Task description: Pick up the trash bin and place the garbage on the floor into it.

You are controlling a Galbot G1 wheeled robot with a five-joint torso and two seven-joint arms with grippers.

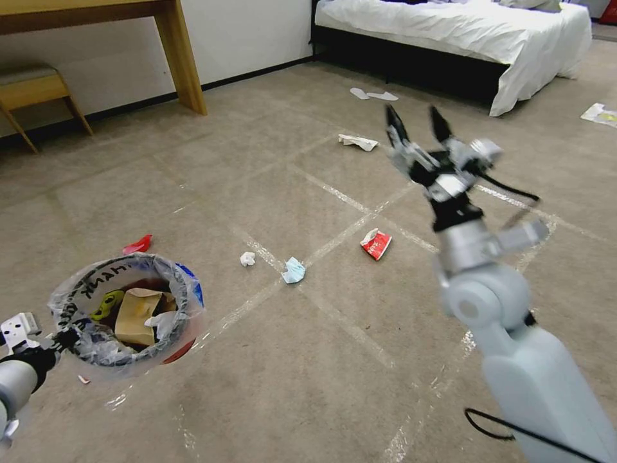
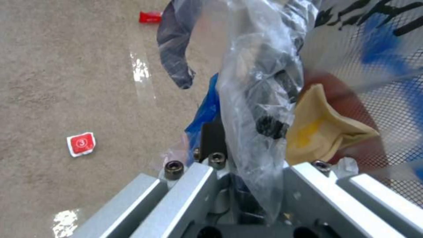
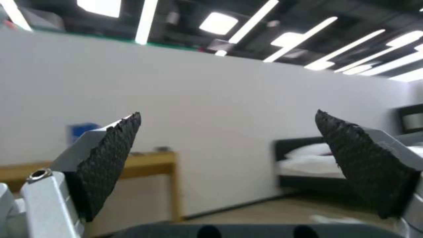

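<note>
The right gripper [image 3: 227, 155] points across the room with its two black textured fingertips [image 3: 110, 165] spread wide apart and nothing between them. Beyond them stands a plain white wall [image 3: 220, 92], with a wooden table [image 3: 150, 165] against it. A bed [image 3: 308, 165] with white bedding sits by the carpeted floor [image 3: 273, 211], under long ceiling lights [image 3: 247, 29].

A beige-grey short carpet [image 1: 270, 386] crossed by shiny tape lines is bounded by a white wall [image 1: 250, 32]; a light wooden table [image 1: 177, 58] and a white-sheeted bed [image 1: 463, 32] are shown.
</note>
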